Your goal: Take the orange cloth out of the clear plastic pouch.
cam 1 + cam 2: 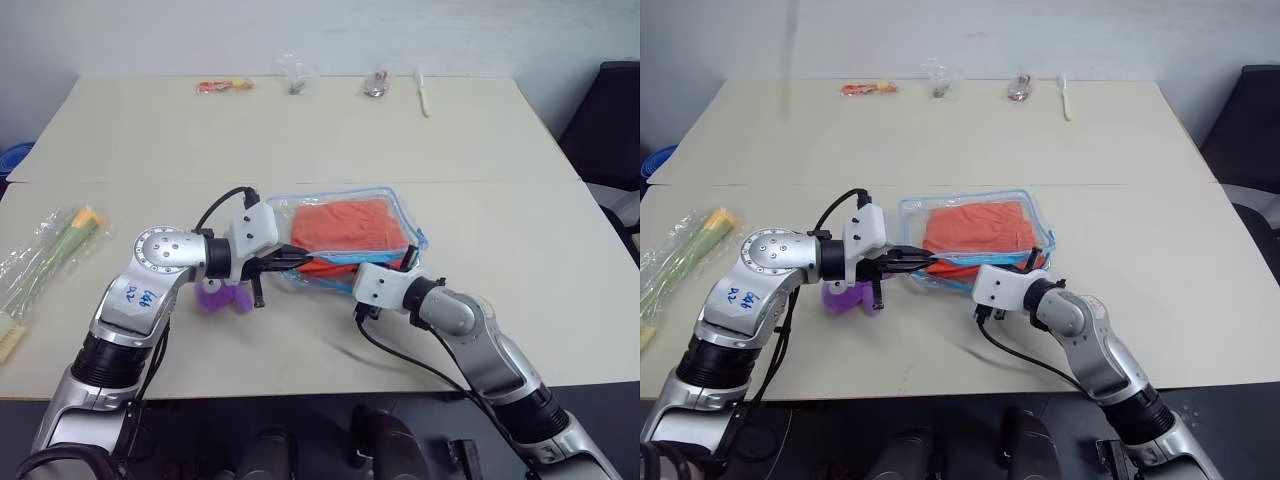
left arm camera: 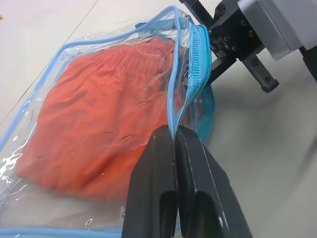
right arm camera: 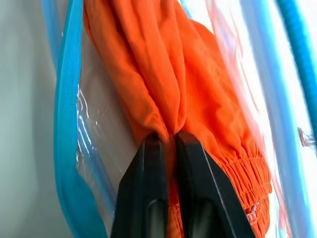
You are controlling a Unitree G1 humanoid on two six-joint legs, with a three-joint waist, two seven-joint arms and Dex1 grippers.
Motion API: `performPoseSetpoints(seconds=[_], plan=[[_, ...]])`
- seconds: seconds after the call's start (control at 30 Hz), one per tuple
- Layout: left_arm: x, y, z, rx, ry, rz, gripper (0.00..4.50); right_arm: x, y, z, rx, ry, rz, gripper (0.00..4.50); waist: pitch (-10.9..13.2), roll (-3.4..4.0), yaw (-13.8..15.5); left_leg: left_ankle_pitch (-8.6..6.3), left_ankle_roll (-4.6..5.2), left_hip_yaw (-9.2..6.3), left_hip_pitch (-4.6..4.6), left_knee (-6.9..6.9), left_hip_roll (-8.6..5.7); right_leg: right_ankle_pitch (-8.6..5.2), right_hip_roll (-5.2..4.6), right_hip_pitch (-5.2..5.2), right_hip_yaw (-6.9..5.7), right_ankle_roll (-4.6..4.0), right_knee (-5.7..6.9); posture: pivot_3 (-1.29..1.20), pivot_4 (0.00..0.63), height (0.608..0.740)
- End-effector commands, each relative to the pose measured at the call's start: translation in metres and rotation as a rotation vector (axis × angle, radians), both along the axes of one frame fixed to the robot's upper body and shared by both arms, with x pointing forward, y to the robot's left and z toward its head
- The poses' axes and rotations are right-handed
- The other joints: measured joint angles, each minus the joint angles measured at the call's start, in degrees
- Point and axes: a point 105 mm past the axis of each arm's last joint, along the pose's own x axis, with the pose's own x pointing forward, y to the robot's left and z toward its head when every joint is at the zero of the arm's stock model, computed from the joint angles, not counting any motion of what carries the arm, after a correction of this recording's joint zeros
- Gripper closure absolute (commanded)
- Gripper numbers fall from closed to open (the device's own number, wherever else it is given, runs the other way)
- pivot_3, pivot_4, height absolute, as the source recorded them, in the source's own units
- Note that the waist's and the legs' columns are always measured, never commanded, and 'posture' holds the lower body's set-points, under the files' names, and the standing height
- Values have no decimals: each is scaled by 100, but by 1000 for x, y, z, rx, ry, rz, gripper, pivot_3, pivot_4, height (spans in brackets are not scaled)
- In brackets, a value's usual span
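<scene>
You are looking at what reads as an office or lab test room, not a home. Two plain cream-coloured flat desks (image 1: 300, 140) stand pushed together edge to edge, the seam between them running straight across. Behind them rises a bare pale wall (image 1: 300, 30) with nothing hung on it. At the right edge you see a black office chair (image 1: 610, 120) drawn near the desk corner. Along the far edge small unrelated items lie spaced out in a row like test props: a small orange and red wrapped packet (image 1: 224, 86), a small crumpled clear plastic bag (image 1: 296, 76), a little round clear container (image 1: 376, 85) and a short white stick-shaped utensil (image 1: 423, 93).
</scene>
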Motion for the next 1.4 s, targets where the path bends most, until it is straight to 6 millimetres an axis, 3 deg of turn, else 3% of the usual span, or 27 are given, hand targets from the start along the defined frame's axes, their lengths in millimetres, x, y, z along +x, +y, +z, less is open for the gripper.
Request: performPoseSetpoints(seconds=[0.03,0.2,0.3,0.43,1.03,1.13,1.33,1.4], plan=[[-3,-3,10,-9,-53,-24,4500,-4,0,3,-15,-17,15,3943,0,0,0,0,0,0,0,0,0,0,0,0,0,0,0,0,150,740],[0,-2,11,-13,-56,-18,4500,-2,-2,6,-24,-37,11,3780,0,0,0,0,0,0,0,0,0,0,0,0,0,0,0,0,150,740],[0,-3,11,-13,-54,-18,4500,0,-2,10,-17,-57,1,3058,0,0,-1,0,0,0,0,0,0,0,0,0,0,0,0,0,150,740],[1,-1,10,-12,-51,-15,4500,-4,1,10,-45,-75,26,1664,0,0,0,0,0,0,0,0,0,0,0,0,0,0,0,0,150,740],[3,-4,11,-17,-49,-21,4500,25,12,-9,-115,-85,29,1664,0,1,-40,0,0,-1,1,0,1,0,0,0,0,0,1,0,150,740],[4,-4,11,-20,-49,-15,4500,22,13,-15,-113,-60,40,2293,-1,1,-42,0,0,-1,1,-1,1,0,-1,0,0,0,1,0,150,740],[5,-5,11,-30,-48,-5,4500,17,14,-15,-104,-57,51,4378,-1,1,-37,0,0,-2,1,-1,1,0,-2,0,0,0,1,0,150,740],[5,-6,10,-30,-48,-3,4500,15,15,-14,-102,-57,60,4447,-1,1,-37,0,0,-3,1,-1,2,0,-2,0,0,0,1,0,150,740]])
